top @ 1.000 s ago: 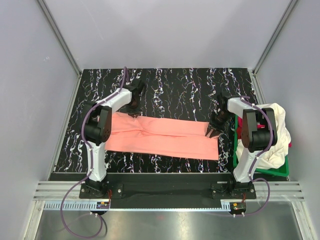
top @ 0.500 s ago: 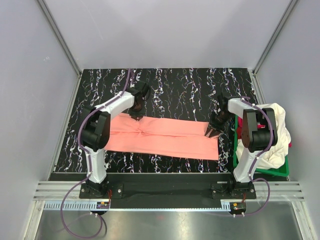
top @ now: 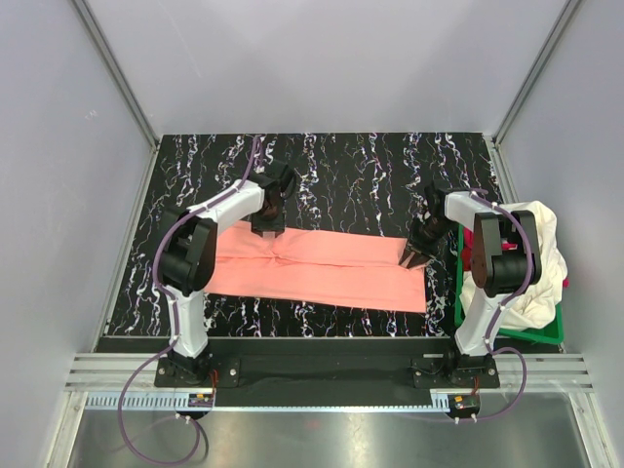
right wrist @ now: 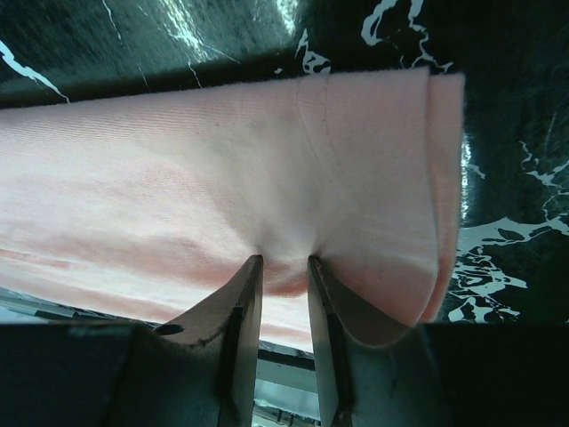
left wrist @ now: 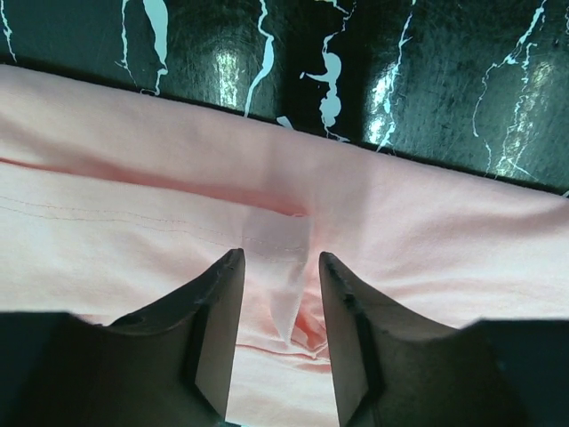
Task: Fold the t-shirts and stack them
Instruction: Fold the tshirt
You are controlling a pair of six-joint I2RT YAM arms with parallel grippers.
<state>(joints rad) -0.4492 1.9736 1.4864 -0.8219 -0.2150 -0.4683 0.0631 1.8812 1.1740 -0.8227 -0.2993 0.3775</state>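
1. Salmon t-shirt (top: 322, 268) lies as a long folded strip across the table (top: 370, 166), left to right.
2. Left gripper (top: 268, 231) is at the shirt's far edge, jaws spread, a cloth fold between them.
3. Right gripper (top: 413, 255) has its jaws part open at the shirt's right end, and the cloth puckers there.

- salmon-pink t-shirt (top: 322, 268): soft matt cloth, fine knit grain, stitched seam lines, light creases.
- cream-white cloth (top: 541, 258): matt, crumpled.
- basket (top: 507, 334): green plastic, smooth.
- table top (top: 370, 166): black with white marble veining, smooth and glossy, with bright glints in the wrist views.
- Fingers of left gripper (left wrist: 280, 260) and right gripper (right wrist: 283, 262): dark, matt, hard, plastic by the look, with pale scuffs along the right pair's edges.
- arm shells (top: 229, 200): white, smooth, slight gloss; joints black and matt.
- metal sheet (top: 322, 439): bare, brushed, dull sheen.
- walls (top: 322, 68): pale grey, matt, smooth.
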